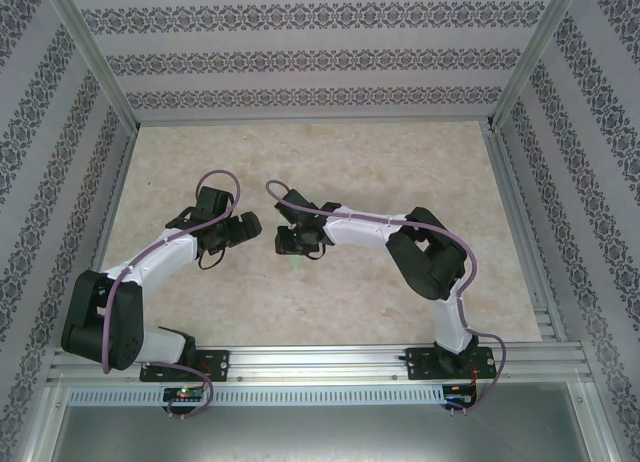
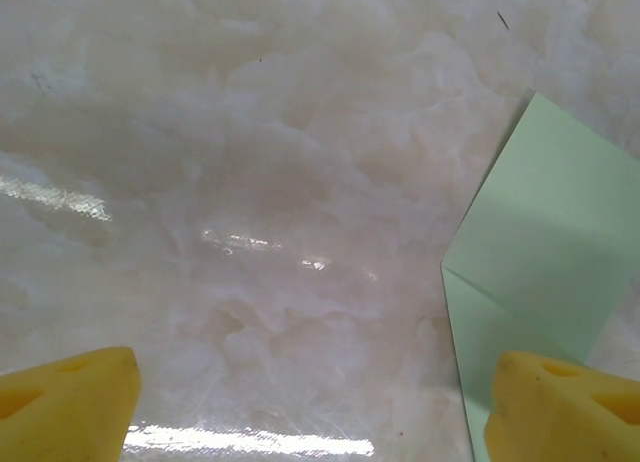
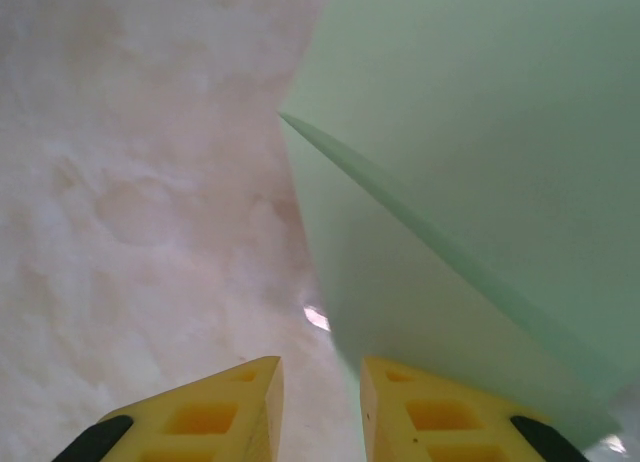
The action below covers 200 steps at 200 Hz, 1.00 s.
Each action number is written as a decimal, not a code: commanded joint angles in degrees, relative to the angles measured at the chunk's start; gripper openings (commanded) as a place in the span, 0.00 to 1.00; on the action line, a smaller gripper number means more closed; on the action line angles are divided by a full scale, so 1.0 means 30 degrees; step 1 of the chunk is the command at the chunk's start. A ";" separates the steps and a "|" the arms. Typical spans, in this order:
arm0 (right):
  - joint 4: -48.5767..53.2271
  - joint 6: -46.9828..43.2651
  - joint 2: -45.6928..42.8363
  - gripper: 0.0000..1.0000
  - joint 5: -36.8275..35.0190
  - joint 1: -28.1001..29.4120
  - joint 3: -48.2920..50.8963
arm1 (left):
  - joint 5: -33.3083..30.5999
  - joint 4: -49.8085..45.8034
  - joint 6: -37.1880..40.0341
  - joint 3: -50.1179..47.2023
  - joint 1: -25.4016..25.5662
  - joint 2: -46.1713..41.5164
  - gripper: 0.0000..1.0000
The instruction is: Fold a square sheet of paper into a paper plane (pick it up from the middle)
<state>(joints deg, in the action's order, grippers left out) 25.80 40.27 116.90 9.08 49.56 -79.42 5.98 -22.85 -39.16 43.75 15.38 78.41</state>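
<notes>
The left gripper [image 2: 315,367] is spread wide, its 2 yellow fingers [image 2: 65,412] at the bottom corners of the left wrist view with bare worktop [image 2: 250,182] between them. Nothing sits between the fingers. The right-hand finger overlaps the lower edge of the pale green paper [image 2: 545,242], which lies flat on the marbled surface, showing a sharp upper corner and a crease running across it.

The right gripper [image 3: 320,367] has its 2 yellow fingers [image 3: 210,412] drawn close together, a narrow strip of worktop visible in the gap. The paper rises just beyond and beside the right-hand finger, with 1 raised fold running diagonally across it. I cannot tell whether the fingers pinch it.

From above, both grippers are near each other around the middle of the worktop, the left pointing right and the right pointing left and down. A small green tip of the paper pokes out on the near side of the right gripper. Lilac cables [image 1: 215,177] loop over each arm, and patterned walls [image 1: 320,57] surround the worktop.
</notes>
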 commanded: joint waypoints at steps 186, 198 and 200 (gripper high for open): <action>0.0512 -0.4439 -0.6872 0.40 -0.0287 -0.1820 0.5840 | 0.4877 0.3134 -0.1216 -0.0872 -0.0207 -0.1487 0.95; -0.0690 -0.2269 -0.7111 0.38 -0.0763 -0.1822 0.6521 | 0.5278 0.3105 -0.1349 -0.0800 -0.0055 -0.1215 0.94; -0.0874 -0.1956 -0.7119 0.38 -0.0813 -0.1837 0.6616 | 0.5355 0.3120 -0.1366 -0.0809 -0.0005 -0.1164 0.94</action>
<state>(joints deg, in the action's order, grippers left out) 32.95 18.26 97.21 10.00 44.12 -63.53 17.82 -14.61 -42.22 40.75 15.38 73.52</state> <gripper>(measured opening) 0.395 0.944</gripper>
